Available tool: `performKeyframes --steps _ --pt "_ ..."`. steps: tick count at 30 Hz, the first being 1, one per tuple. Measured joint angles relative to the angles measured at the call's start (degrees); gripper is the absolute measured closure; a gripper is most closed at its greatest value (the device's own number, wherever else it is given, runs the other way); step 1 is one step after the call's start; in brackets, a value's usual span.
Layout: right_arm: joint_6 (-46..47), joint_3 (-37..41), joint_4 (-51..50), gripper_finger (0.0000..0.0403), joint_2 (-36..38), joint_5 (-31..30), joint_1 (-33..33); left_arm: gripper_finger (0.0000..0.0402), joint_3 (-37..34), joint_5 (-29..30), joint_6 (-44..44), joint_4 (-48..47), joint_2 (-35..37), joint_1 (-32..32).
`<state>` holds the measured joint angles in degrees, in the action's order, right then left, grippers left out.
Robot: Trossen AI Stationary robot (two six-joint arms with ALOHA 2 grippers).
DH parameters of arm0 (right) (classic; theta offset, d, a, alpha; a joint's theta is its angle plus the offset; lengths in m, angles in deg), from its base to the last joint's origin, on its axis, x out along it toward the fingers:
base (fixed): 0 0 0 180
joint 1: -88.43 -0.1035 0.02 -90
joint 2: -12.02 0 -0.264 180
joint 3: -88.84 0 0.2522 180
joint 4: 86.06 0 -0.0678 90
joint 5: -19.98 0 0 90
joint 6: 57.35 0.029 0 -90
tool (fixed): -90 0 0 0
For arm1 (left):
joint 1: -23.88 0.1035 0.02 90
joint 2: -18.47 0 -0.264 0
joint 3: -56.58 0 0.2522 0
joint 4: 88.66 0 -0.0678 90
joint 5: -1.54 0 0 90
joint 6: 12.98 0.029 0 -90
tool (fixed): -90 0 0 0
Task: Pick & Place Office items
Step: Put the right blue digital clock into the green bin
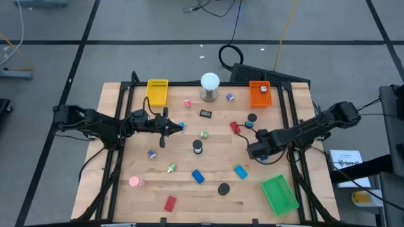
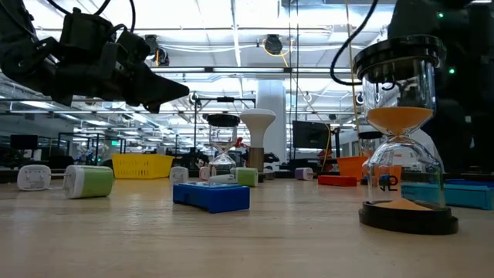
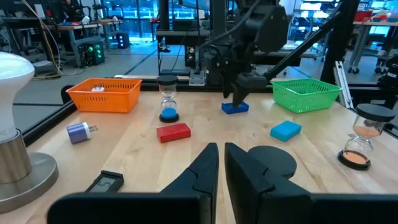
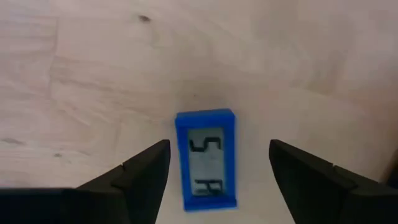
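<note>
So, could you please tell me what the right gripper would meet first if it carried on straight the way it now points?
Most likely the small blue rectangular block with a grey display face: it lies on the wooden table between the open fingers of the right gripper, straight ahead. How far above it the fingers are is unclear.

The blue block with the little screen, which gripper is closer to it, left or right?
Right. The right gripper hangs open directly over the blue block, one finger on each side. The left gripper hovers far off across the table, near the yellow tray.
</note>
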<state>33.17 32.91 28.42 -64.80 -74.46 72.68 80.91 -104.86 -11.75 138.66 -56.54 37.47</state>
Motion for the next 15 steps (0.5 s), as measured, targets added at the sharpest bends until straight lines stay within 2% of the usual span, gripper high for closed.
performKeyframes --steps 4,8,15 --pt "0.64 3.24 6.81 0.0156 -0.02 0.1 -0.53 0.0366 0.0 0.0 0.0 0.0 0.0 0.0" --pt "1.7 5.03 8.81 0.0177 0.1 0.05 -0.51 0.0366 0.0 0.0 0.0 0.0 0.0 0.0" --pt "0.24 5.22 8.42 0.025 0.31 1.13 -0.5 0.0366 0.0 0.02 -0.01 0.0 0.0 0.0"
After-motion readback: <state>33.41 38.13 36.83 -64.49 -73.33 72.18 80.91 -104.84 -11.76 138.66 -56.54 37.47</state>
